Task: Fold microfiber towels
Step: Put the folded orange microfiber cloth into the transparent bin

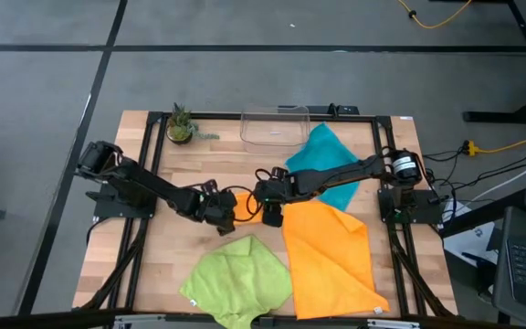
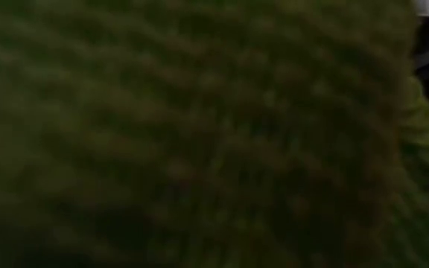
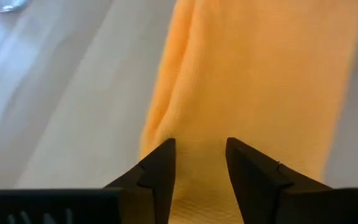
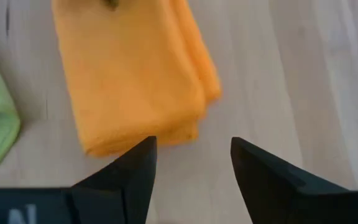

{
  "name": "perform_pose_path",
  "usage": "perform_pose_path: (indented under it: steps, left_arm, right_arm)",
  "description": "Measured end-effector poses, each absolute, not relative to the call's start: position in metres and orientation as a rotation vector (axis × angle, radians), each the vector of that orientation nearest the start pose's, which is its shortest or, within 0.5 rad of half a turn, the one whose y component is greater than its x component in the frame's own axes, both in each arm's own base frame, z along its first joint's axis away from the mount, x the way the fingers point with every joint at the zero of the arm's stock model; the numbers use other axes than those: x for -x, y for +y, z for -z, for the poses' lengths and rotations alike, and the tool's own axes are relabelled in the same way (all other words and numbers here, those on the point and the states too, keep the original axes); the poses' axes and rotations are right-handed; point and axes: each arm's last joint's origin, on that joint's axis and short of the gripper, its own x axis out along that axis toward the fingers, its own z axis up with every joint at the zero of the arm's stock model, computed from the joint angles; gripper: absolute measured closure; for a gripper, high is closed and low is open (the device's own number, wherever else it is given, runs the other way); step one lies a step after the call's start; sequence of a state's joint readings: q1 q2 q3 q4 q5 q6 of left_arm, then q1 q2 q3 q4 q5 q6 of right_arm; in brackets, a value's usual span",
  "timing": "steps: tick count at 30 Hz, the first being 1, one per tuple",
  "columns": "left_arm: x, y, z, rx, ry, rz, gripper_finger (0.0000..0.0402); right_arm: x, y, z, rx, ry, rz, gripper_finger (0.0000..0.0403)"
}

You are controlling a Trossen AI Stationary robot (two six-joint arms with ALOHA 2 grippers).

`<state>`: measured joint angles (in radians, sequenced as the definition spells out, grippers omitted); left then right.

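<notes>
Folded orange microfiber towel (image 4: 132, 81) lies at the table's middle, a compact soft rectangle with its stacked edges showing along one side, and it sits right between my two grippers. My right gripper (image 4: 194, 165) hovers just off one end of it with the fingers spread and nothing between them; I judge the fold on this cloth is finished and that is why I have no hold on it. My left gripper (image 3: 201, 165) is at the opposite end, fingers parted and resting on or just over the orange pile (whether they pinch any cloth I cannot tell), probably to steady that end.

Around it wait the others. A larger orange square microfiber towel (image 1: 331, 260) lies spread flat toward the near right of the table, its corner close beside the folded one, within easy reach of my right arm. A lime green microfiber towel (image 1: 240, 279) lies loosely rumpled at the near edge, so close to the low camera that it fills that view. A teal microfiber towel (image 1: 327, 160) lies behind, partly under my right arm, just beside the clear plastic bin (image 1: 272, 123) at the far side. A small potted plant (image 1: 181, 126) stands at the far left corner of the wooden table (image 1: 135, 265), well apart from the work.
</notes>
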<state>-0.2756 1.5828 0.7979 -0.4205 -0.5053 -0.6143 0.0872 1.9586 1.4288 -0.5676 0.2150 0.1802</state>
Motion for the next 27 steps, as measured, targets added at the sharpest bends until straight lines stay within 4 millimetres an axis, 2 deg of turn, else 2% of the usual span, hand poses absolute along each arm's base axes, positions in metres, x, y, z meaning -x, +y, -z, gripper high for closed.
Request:
perform_pose_path:
  steps: [5, 9, 17, 19, 21, 24, 27]
  left_arm:
    - [-0.269, -0.047, -0.151, 0.042, 0.990, -0.549, 0.0266]
    - [-0.273, -0.039, -0.149, 0.079, 1.007, -0.535, 0.0266]
    - [-0.286, -0.032, -0.154, 0.041, 0.924, -0.449, 0.0266]
    - [-0.285, -0.032, -0.162, 0.008, 0.923, -0.427, 0.0266]
    - [-0.285, -0.032, -0.178, 0.004, 0.903, -0.418, 0.0266]
    - [-0.271, -0.030, -0.195, -0.004, 0.981, -0.451, 0.0266]
    - [-0.250, -0.022, -0.207, 0.093, 1.053, -0.525, 0.0266]
  right_arm:
    - [-0.403, 0.036, -0.191, 0.025, 1.075, 0.181, 0.0194]
    - [-0.403, 0.045, -0.192, 0.057, 1.070, 0.113, 0.0194]
    - [-0.405, 0.060, -0.194, 0.086, 1.024, 0.059, 0.0194]
    - [-0.406, 0.064, -0.195, 0.101, 1.007, 0.042, 0.0194]
    - [-0.407, 0.067, -0.196, 0.110, 0.988, 0.030, 0.0194]
    - [-0.409, 0.070, -0.198, 0.097, 0.956, 0.019, 0.0194]
    - [-0.415, 0.071, -0.198, 0.098, 0.900, 0.009, 0.0194]
